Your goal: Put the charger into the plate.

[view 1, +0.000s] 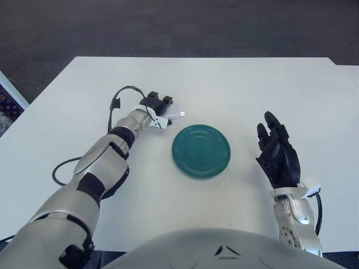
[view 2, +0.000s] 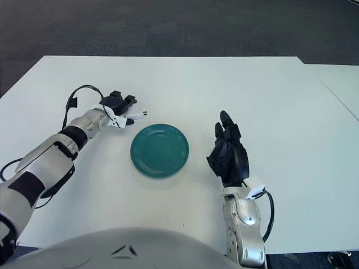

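- My left hand [view 1: 152, 106] reaches out over the white worktop [view 1: 235, 89], up and to the left of the plate [view 1: 201, 151]; its dark fingers [view 1: 163, 102] are still partly open around the charger [view 1: 162, 118].
- The charger is a small white piece with a pale tip pointing right, toward the plate's upper left rim; the tip is near that rim but apart from it, and the charger is outside the plate.
- Whether the charger touches the worktop or is lifted clear of it cannot be told from either eye view.
- A black cable [view 1: 119, 95] loops from my left wrist up and back down along the forearm; it is part of the arm, not of the charger.
- The plate is round and teal, flat on the worktop at mid-scene between my two hands, with nothing lying in it.
- My right hand [view 2: 229, 154] shows to the right of the plate, well apart from it, black fingers [view 2: 226, 124] extended and relaxed, holding nothing.
- Dark carpeted floor [view 1: 179, 25] lies beyond the worktop's far edge.
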Controlling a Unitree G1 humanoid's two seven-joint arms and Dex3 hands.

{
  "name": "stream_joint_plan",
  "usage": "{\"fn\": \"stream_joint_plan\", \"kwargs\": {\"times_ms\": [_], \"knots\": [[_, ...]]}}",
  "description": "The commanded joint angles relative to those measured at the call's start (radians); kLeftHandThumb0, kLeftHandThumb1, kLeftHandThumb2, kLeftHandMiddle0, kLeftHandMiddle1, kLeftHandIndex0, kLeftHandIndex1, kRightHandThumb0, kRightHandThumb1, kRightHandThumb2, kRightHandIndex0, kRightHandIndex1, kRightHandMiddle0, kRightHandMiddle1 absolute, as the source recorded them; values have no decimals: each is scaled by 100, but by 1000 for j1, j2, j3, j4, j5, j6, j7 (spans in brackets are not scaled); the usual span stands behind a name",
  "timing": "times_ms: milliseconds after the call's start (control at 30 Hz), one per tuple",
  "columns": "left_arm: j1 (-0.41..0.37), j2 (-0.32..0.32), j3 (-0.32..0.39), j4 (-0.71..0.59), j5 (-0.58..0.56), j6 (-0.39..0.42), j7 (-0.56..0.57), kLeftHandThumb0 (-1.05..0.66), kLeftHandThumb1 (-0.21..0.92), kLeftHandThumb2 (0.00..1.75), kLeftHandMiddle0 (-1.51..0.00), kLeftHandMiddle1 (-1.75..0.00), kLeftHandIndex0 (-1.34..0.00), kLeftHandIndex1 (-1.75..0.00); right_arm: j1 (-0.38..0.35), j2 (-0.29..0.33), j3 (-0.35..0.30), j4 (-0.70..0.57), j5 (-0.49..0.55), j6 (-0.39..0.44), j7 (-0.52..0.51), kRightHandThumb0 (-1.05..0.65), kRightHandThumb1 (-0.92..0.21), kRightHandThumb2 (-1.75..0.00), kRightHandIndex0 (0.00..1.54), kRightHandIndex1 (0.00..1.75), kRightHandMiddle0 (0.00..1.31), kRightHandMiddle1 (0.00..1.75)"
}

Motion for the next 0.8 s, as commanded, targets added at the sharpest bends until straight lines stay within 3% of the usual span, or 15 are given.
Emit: {"fn": "stream_joint_plan", "kwargs": {"times_ms": [0,67,133,200,300,400,500,600,767], "knots": [[61,-11,-28,27,23,16,-42,-105,92,71,0,-135,-24,-89,27,11,4,-48,26,21,-7,-98,-92,-99,9,1,0,34],[65,-14,-30,33,23,17,-38,-105,92,70,-1,-136,-25,-96,39,15,5,-63,39,31,-8,-99,-92,-99,10,1,0,35],[64,-21,-33,48,25,19,-33,-105,92,68,-8,-155,-25,-115,50,20,6,-79,56,41,-9,-99,-92,-100,10,1,0,36],[61,-30,-37,62,26,21,-26,-103,92,60,-25,-167,-24,-150,58,21,6,-94,69,52,-11,-99,-92,-100,11,1,0,37],[62,-35,-38,70,27,15,0,-84,92,47,-45,-172,-40,-167,65,23,4,-115,85,69,-14,-99,-92,-101,11,1,0,38],[65,-29,-41,56,29,8,43,-66,92,42,-57,-174,-52,-172,70,22,0,-140,103,86,-16,-99,-92,-101,12,1,0,38],[68,-33,-54,59,42,17,97,-49,69,79,-65,-174,-45,-174,71,21,-4,-153,114,92,-17,-98,-92,-101,12,1,0,38],[72,-41,-70,66,57,31,156,-44,61,92,-70,-175,-43,-174,72,23,-7,-165,127,95,-18,-98,-92,-101,12,1,0,37],[79,-55,-77,76,56,45,194,-41,59,96,-74,-175,-42,-175,67,31,-15,-169,152,95,-24,-97,-92,-101,12,0,0,35]]}}
